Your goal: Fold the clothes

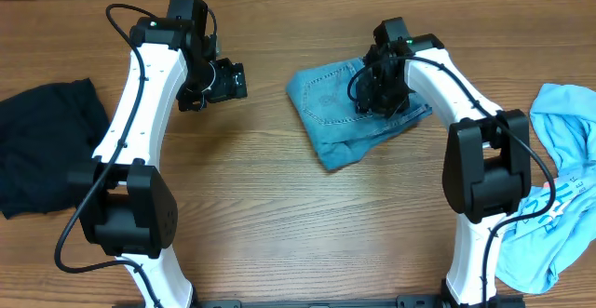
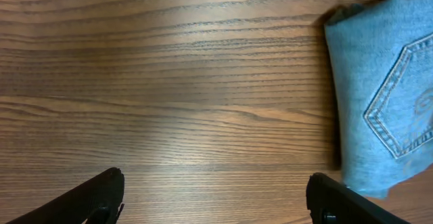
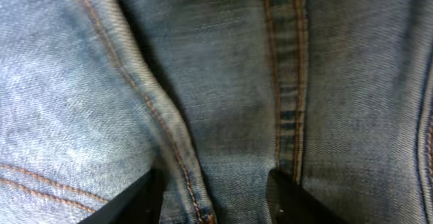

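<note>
The light-blue denim jeans (image 1: pixel 335 108) lie folded into a compact bundle at the back centre of the table, a stitched pocket facing up. My right gripper (image 1: pixel 382 94) is down on the bundle's right part. In the right wrist view its fingers stand apart on the jeans (image 3: pixel 223 82), a seam ridge lying loose between them, so the right gripper (image 3: pixel 213 183) is open. My left gripper (image 1: pixel 228 80) hovers left of the bundle, open and empty (image 2: pixel 216 183) over bare wood, with the jeans' edge (image 2: pixel 385 95) just off its right finger (image 2: pixel 338 200).
A black garment (image 1: pixel 42 140) lies crumpled at the table's left edge. A sky-blue printed T-shirt (image 1: pixel 559 178) is heaped at the right edge beside the right arm's base. Bare wood (image 1: pixel 307 224) spans the front middle.
</note>
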